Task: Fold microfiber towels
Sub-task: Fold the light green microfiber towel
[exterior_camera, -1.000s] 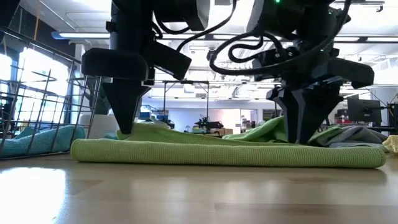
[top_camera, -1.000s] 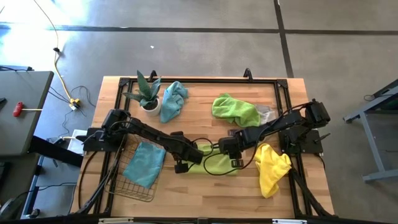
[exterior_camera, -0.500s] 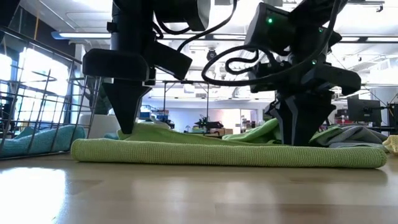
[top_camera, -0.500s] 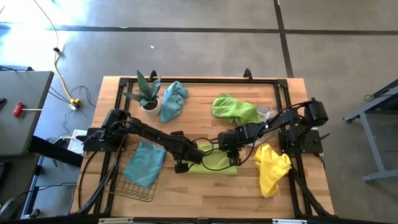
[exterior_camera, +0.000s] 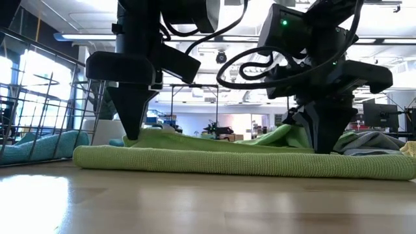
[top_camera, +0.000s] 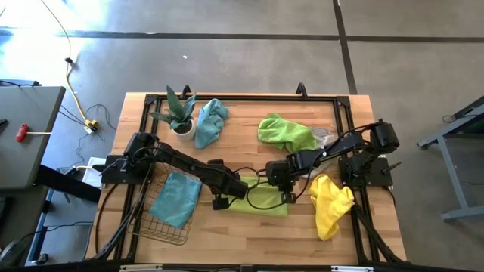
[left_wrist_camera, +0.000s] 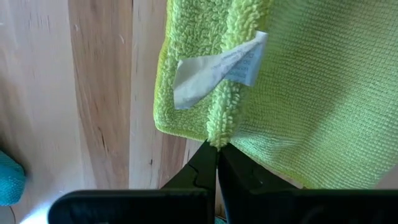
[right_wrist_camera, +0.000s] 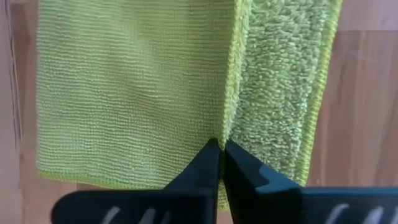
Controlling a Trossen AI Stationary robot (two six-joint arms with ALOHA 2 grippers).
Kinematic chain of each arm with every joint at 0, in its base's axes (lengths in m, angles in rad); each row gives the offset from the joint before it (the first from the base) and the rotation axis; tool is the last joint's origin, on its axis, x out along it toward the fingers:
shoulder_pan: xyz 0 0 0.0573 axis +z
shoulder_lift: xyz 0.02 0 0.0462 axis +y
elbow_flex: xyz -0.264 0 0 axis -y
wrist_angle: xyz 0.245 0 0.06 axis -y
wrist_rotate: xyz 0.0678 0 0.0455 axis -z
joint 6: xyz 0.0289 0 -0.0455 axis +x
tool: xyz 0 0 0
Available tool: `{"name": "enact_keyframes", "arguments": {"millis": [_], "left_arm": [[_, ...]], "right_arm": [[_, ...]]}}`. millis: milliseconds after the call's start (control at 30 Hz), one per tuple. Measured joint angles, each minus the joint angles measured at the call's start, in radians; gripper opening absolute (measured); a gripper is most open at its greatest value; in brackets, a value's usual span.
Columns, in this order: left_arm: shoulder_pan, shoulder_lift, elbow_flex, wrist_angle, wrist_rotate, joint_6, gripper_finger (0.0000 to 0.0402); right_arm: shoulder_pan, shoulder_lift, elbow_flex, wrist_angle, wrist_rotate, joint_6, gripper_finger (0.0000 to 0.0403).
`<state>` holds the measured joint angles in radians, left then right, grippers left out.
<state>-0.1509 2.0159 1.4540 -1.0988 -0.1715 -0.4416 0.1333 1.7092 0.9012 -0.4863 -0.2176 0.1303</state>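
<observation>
A lime green microfiber towel (top_camera: 261,200) lies folded flat on the table's middle, near the front. My left gripper (exterior_camera: 132,135) is shut on its left end, close to a white label (left_wrist_camera: 219,67). My right gripper (exterior_camera: 325,148) is shut on its right part. Other towels lie loose: teal (top_camera: 210,121) and lime green (top_camera: 286,132) at the back, pale grey (top_camera: 324,137) beside the green one, yellow (top_camera: 330,204) at the right, and another teal one (top_camera: 180,198) in the basket. My left gripper pinches a fluffy raised edge (left_wrist_camera: 217,127) of the green towel between its two fingers, just below the white label. The fingers come from above, pointing steeply down. The towel stays on the table there. My right gripper pinches the edge of the towel's upper layer (right_wrist_camera: 227,127), where it meets a fluffy strip, between its two fingers. The fingers come from above, slanting down. The cloth rises a little at the fingers (exterior_camera: 305,133), and the rest lies on the table.
A potted plant (top_camera: 178,113) stands at the back left. A wire-mesh basket (top_camera: 159,215) sits at the front left. Bare wood lies in front of the green towel, toward the near edge.
My right gripper has shut on the green towel. It sank a little and turned. The towel's right end has slid slightly toward the table's right edge. My left gripper has kept still.
</observation>
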Motion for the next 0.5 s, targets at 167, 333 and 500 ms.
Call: {"name": "enact_keyframes", "arguments": {"millis": [167,333,500], "left_arm": [[0.001,0.000,0.000,-0.001,-0.006,0.008,0.0000],[0.010,0.000,0.000,-0.005,-0.008,0.016,0.0000],[0.024,0.000,0.000,-0.005,-0.009,0.026,0.0000]], "right_arm": [[-0.003,0.000,0.000,-0.013,0.000,0.000,0.0005],[-0.003,0.000,0.001,-0.034,0.004,0.000,0.0003],[-0.003,-0.013,0.001,-0.061,0.006,0.000,0.0001]]}}
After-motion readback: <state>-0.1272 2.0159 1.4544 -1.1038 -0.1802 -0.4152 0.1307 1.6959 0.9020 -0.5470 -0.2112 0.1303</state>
